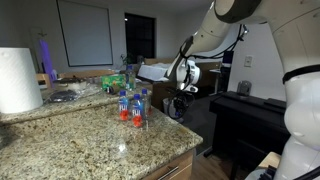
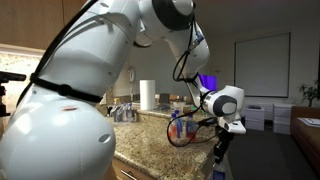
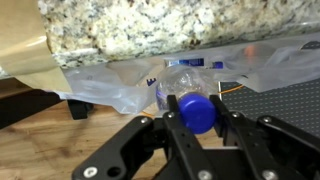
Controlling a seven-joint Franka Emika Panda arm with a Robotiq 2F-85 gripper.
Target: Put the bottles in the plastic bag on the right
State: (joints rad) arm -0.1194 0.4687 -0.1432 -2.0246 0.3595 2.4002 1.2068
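- So, left of the fingers [image 3: 172, 125] there's wooden floor [image 3: 45, 135], with the plastic bag [image 3: 115, 85] crumpled just beyond it.
- Dead centre, the gripper [image 3: 197, 118] is clamped tight on a bottle [image 3: 185, 88] by its blue cap. The clear body pokes out past the fingertips, toward the bag.
- Further beyond, the granite counter [image 3: 140, 25] edge.
- Right of the fingers, more bag plastic.
- In an exterior view, the other bottles [image 1: 133, 105] stand on the counter, apart from the gripper.
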